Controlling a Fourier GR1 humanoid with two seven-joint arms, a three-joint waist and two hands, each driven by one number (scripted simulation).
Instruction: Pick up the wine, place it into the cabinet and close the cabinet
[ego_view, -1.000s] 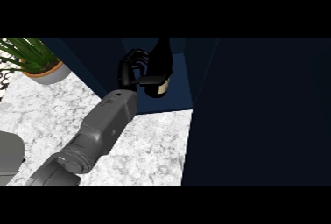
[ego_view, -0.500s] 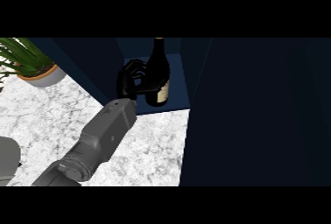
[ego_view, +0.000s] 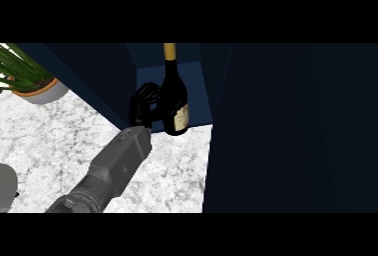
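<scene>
Where the grey forearm crosses the marble counter from the lower edge, it leads up to the left hand, the only hand that shows; the right one is out of view. Its black fingers are curled round the lower body of the wine bottle, the thumb across its front and the others hidden behind the glass, so how far they wrap cannot be told. Just right of the fingers the bottle stands close to upright, its cream label facing out toward the camera and its gold-capped neck rising beyond the fingertips. The bottle's base sits at the front lip of the cabinet opening, whose blue interior shows behind and beyond the fingers; whether the base rests on the cabinet floor or hangs just above it cannot be told. Right of the bottle, a dark panel, probably the open door, fills that whole side. Far to the left of the fingers stands a potted plant.

The step in hand looks like setting the bottle inside. To do it well, carry the bottle further back from the lip, keep it vertical, lower until the base is flat, then uncurl the fingers and draw them out to the left without brushing the label.
</scene>
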